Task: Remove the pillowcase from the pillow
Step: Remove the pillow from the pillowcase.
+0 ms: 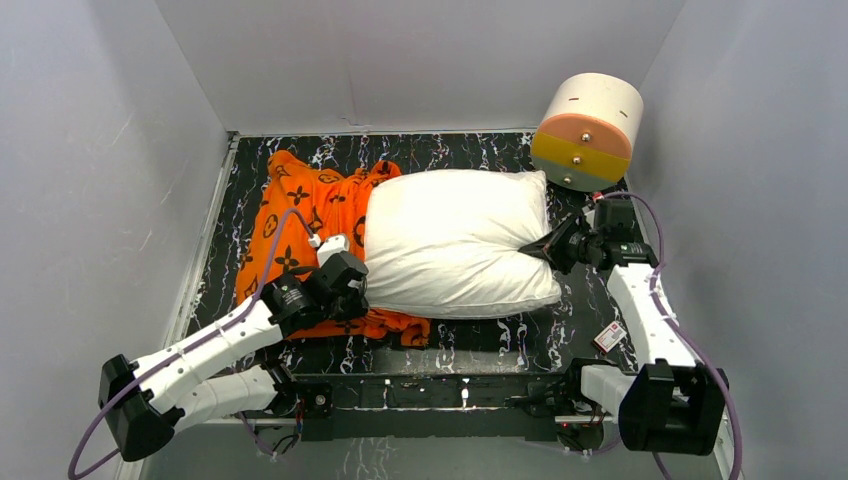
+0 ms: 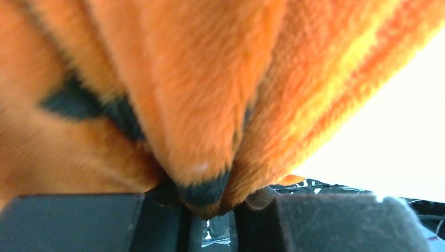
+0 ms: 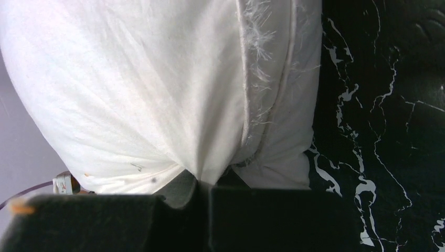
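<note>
Overhead, the plump white rectangular pillow (image 1: 455, 240) lies across the middle of the black, white-veined marble-look table (image 1: 480, 150). Most of it is bare. The bright orange plush pillowcase (image 1: 300, 215) with black flower and star motifs is bunched over the pillow's left end and spreads flat on the table to the left. The left gripper (image 1: 348, 297) sits at the near left corner of the pillow, down on the orange fabric, while the right gripper (image 1: 545, 247) meets the middle of the pillow's right edge, where the white cloth puckers into a dent. A white round drum (image 1: 588, 130) with an orange-and-yellow face stands just beyond the right arm, in the far right corner. From the left wrist, the left gripper (image 2: 210, 223) has its jaws drawn narrow on a fold of the pillowcase (image 2: 210, 79), whose black-tipped edge is wedged between the dark fingers (image 2: 68, 220). To the right there is only an overexposed white glare. From the right wrist, the right gripper (image 3: 204, 210) is closed tight on a gathered pinch of the pillow (image 3: 147, 94), whose wrinkles fan out from the jaws. A frayed seam (image 3: 257, 52) runs up the cloth, with the table (image 3: 378, 105) to its right.
</note>
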Robot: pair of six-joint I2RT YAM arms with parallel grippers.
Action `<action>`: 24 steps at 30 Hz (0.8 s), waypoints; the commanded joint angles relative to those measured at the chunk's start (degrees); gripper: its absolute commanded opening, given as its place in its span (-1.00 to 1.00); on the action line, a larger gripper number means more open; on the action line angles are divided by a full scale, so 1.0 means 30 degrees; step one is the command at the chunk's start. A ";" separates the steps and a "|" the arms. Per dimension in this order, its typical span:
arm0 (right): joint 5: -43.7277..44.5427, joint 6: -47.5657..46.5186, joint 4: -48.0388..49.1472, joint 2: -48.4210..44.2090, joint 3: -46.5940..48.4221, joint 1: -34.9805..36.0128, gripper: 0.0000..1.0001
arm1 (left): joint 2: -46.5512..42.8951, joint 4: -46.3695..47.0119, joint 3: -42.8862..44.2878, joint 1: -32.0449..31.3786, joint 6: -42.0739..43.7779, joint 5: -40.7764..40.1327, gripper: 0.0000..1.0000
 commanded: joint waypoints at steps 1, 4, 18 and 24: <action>0.1710 -0.0874 0.2534 0.1624 0.2718 -0.0647 -1.00 | -0.1310 -0.3625 -0.0018 0.0200 0.0976 -0.4601 -0.76; -0.0624 -0.1793 0.2424 0.3642 0.4651 -0.0687 -0.94 | -0.1083 -0.2772 0.0385 0.0221 0.1712 -0.4421 -0.74; 0.3006 -0.2510 -0.4264 -0.2786 0.2907 -0.0687 0.88 | 0.1724 0.3597 0.0171 0.0223 0.2789 0.3173 -1.00; 0.0235 0.1330 -0.5209 -0.8467 -0.0550 -0.0685 0.97 | 0.1178 0.3560 0.0232 0.0223 0.3180 0.2567 -1.00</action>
